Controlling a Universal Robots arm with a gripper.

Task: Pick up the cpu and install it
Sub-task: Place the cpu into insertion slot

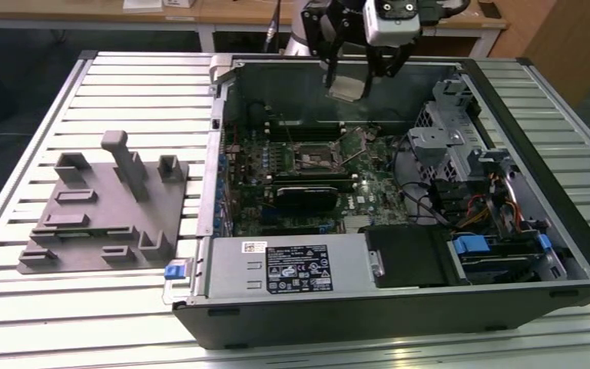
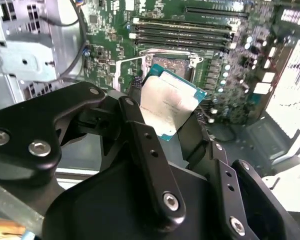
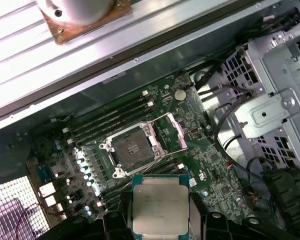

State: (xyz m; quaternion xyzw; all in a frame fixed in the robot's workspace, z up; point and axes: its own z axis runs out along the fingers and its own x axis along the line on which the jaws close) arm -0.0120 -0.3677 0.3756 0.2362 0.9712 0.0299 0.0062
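The gripper [image 2: 166, 116] is clamped on the cpu [image 2: 173, 102], its dark fingers [image 2: 140, 131] pinching two opposite edges so that the silver top shows between them in the second wrist view. The chip hangs in the air over the open computer case [image 1: 541, 231], well clear of the motherboard [image 3: 210, 165]. Farther down lies the empty socket [image 3: 132, 150], its load frame swung open. In the exterior view it sits below the claw and slightly toward that view's left.
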